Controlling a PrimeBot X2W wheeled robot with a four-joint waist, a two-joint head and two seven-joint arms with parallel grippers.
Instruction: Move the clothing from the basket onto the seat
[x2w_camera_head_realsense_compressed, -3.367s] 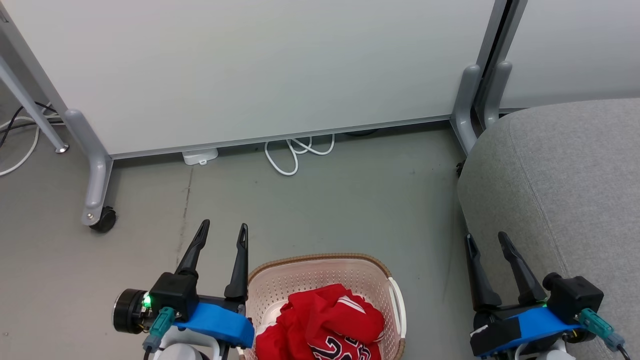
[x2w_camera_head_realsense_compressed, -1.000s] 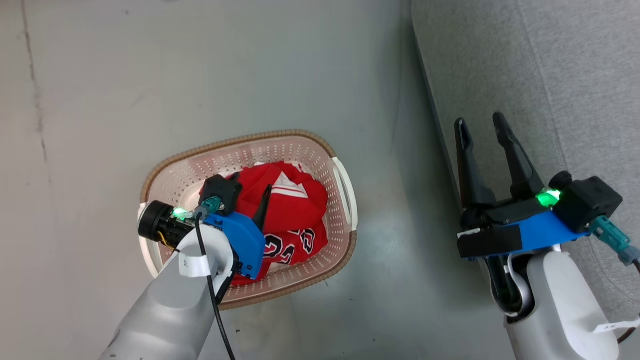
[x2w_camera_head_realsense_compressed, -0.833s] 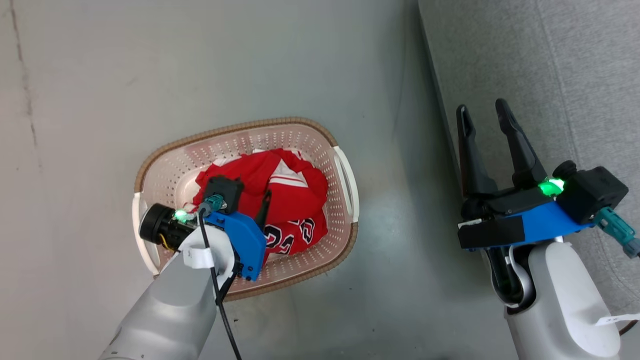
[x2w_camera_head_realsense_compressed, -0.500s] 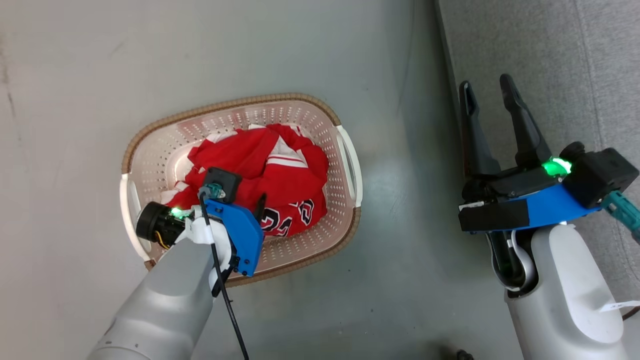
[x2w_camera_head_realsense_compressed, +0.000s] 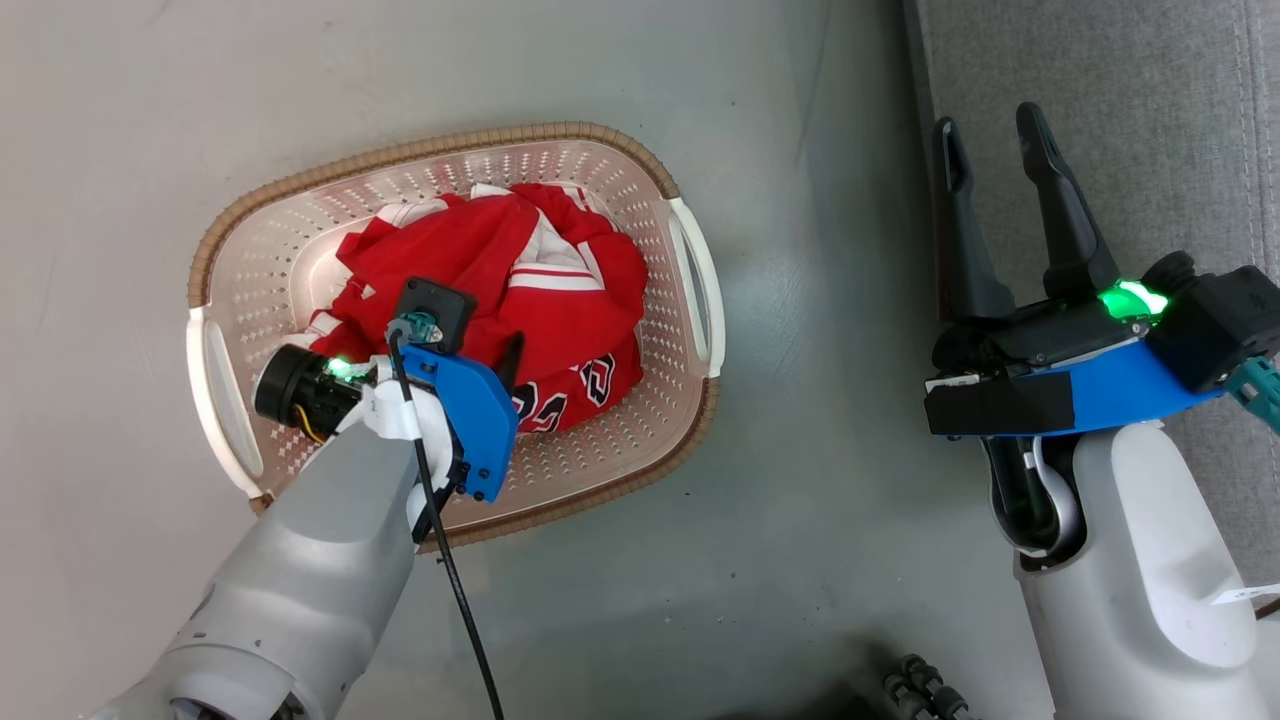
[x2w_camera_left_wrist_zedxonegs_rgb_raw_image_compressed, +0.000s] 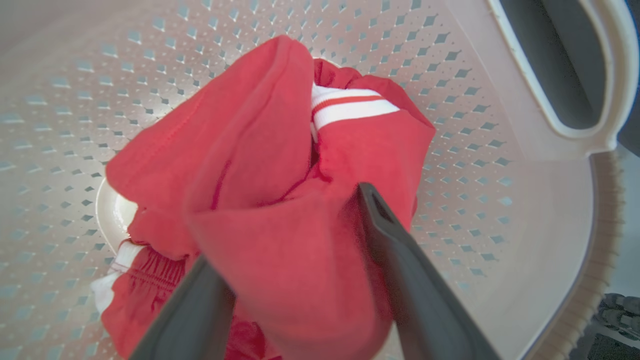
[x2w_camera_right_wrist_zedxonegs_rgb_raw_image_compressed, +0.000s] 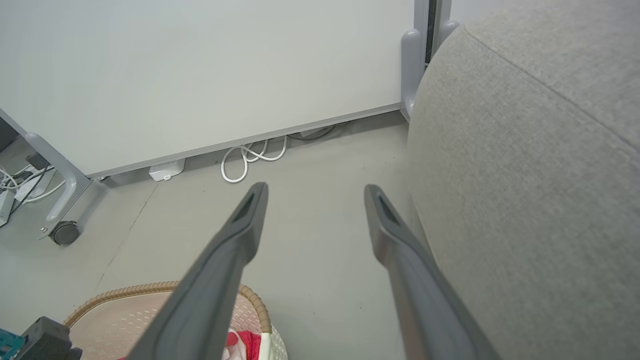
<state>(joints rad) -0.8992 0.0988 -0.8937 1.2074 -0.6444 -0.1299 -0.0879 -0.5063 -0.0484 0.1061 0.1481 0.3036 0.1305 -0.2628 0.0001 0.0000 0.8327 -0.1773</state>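
Note:
The cream basket (x2w_camera_head_realsense_compressed: 450, 150) with its brown rim stands on the floor, and the red clothing (x2w_camera_head_realsense_compressed: 560, 290) is bunched inside, part of the black-and-white number showing at the near edge. My left gripper (x2w_camera_head_realsense_compressed: 490, 340) reaches down into the pile. In the left wrist view the left gripper (x2w_camera_left_wrist_zedxonegs_rgb_raw_image_compressed: 285, 222) is open, its fingers (x2w_camera_left_wrist_zedxonegs_rgb_raw_image_compressed: 400, 260) straddling a raised fold of the red clothing (x2w_camera_left_wrist_zedxonegs_rgb_raw_image_compressed: 260, 150), with the basket's perforated wall (x2w_camera_left_wrist_zedxonegs_rgb_raw_image_compressed: 475, 150) behind. My right gripper (x2w_camera_head_realsense_compressed: 988, 118) hangs open and empty at the edge of the grey seat (x2w_camera_head_realsense_compressed: 1130, 130). The right wrist view shows the same right gripper (x2w_camera_right_wrist_zedxonegs_rgb_raw_image_compressed: 313, 186) beside the seat (x2w_camera_right_wrist_zedxonegs_rgb_raw_image_compressed: 540, 175).
Grey floor surrounds the basket. In the right wrist view a pale partition board (x2w_camera_right_wrist_zedxonegs_rgb_raw_image_compressed: 200, 75) on a castor foot (x2w_camera_right_wrist_zedxonegs_rgb_raw_image_compressed: 62, 232) stands beyond, with a white cable loop (x2w_camera_right_wrist_zedxonegs_rgb_raw_image_compressed: 245, 160) at its base. A dark ribbed object (x2w_camera_head_realsense_compressed: 920, 690) lies at the bottom edge.
The head camera has tilted down over the basket. My left arm has swung from beside the basket into it and sunk its fingers into the red clothing. The right gripper stays open.

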